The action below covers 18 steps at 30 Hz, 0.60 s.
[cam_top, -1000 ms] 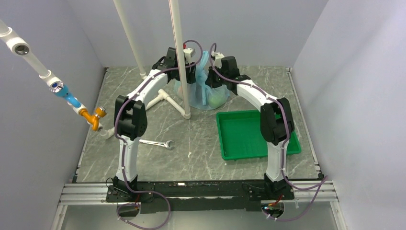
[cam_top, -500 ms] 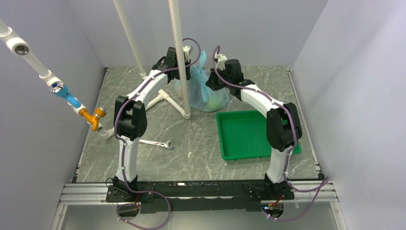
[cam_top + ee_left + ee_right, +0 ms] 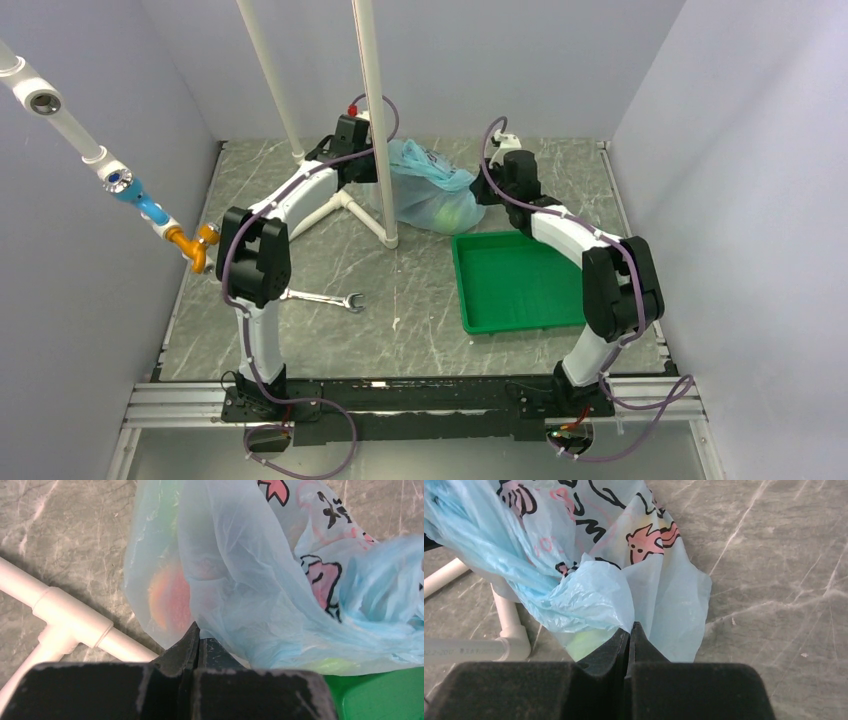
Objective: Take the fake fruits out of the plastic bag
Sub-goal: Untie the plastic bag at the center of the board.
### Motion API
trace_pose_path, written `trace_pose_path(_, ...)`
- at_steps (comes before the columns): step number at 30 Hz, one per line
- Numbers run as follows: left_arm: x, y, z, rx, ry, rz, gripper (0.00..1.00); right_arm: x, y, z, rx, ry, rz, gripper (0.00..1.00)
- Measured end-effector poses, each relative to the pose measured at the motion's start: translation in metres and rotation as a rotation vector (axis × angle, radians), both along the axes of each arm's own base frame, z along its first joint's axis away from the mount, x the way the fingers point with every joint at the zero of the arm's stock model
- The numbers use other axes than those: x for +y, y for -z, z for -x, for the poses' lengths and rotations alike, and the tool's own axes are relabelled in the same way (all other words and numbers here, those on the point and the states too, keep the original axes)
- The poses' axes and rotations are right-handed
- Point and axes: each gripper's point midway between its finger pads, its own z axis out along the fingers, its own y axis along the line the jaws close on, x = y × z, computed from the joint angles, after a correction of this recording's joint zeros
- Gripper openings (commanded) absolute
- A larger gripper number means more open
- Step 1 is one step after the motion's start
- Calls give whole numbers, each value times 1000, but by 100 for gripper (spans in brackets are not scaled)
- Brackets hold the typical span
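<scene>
Left gripper (image 3: 196, 630) and right gripper (image 3: 630, 627) both clamped shut on the bag (image 3: 425, 190), stretched between them at the far side of the table (image 3: 400, 300), just behind the tray (image 3: 465, 285); fruits (image 3: 452, 212) lie inside, a peach (image 3: 170, 599) showing through

The plastic bag (image 3: 425, 190) is translucent light blue with pink-and-black cartoon prints; a peach-orange fruit (image 3: 170, 600) shows through. Green tray (image 3: 520, 285), grey veined tabletop (image 3: 400, 290).
</scene>
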Motion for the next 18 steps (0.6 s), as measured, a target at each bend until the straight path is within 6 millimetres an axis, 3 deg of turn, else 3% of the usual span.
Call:
trace_pose_path(3,-3,-1,2,9,12,14,0,0,-1,0,19,8,-4,24)
trace_pose_path(6,-7,1,8,34,33,39,0,8,-18,-2,26,1,-38,48)
trace_pose_path(10,-16,0,13,56,68,82,0,20,-43,-3,18,2,-108,66)
trace_pose_path(13,-17,3,18,78,83,83,0,26,-55,3,40,23,-184,71)
trace_pose_path(18,-15,9,26,113,100,70,0,41,-76,17,89,62,-319,72)
